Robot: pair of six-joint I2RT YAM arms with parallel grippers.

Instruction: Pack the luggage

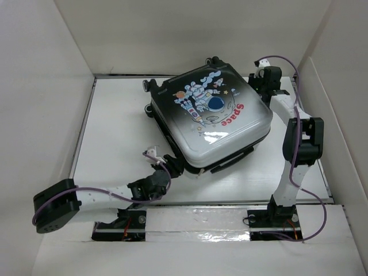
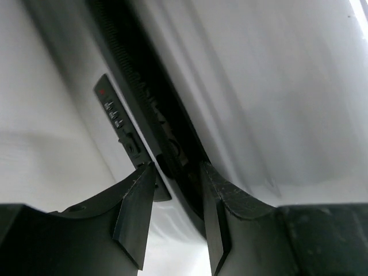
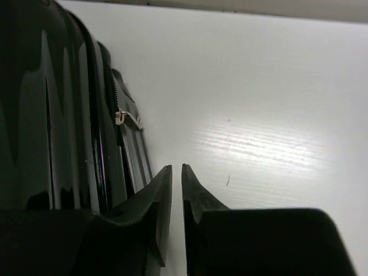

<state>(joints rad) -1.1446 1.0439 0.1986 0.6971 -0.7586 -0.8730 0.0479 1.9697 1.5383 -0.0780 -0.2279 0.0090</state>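
Luggage point(image 1: 210, 118) lies closed, astronaut print upward.

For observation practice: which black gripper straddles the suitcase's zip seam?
The left gripper: spread open, it spans the black-to-white hard-shell suitcase's seam; the right gripper sits slightly open beside it.

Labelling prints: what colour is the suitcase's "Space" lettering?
Red, on the black-to-white hard-shell suitcase; clearest in the top external view.

Bright overhead light glares off the luggage point(image 1: 210, 135); wrist views seem blurred.
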